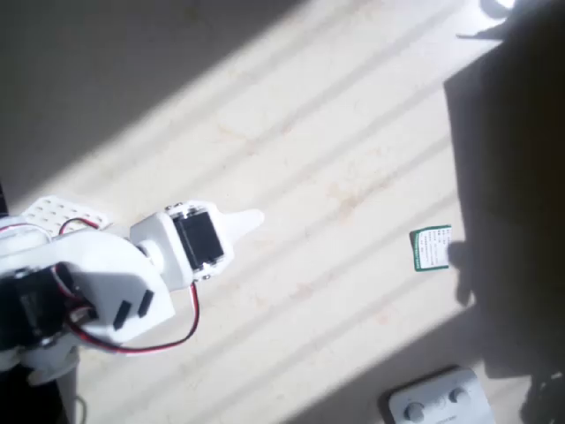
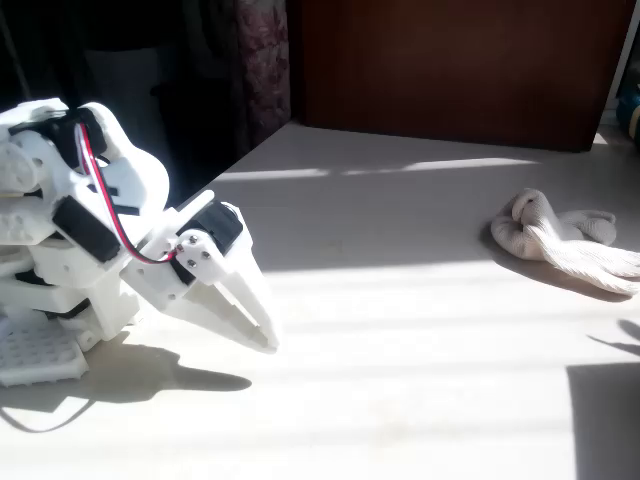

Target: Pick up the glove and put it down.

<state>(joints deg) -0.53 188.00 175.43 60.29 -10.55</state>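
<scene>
Soft crumpled cream glove [image 2: 560, 238] far right, smooth white plastic claw [image 2: 262, 335] pressed together, empty

We see the glove [image 2: 560, 240] as soft, matt cream cloth, crumpled at the far right of the table [image 2: 400, 330], whose pale top looks smooth and matt. The gripper [image 2: 268, 335] at the near left is smooth white plastic with a slight sheen. The small card [image 1: 432, 248] looks like printed paper, the grey device [image 1: 439, 402] like matt plastic.
</scene>
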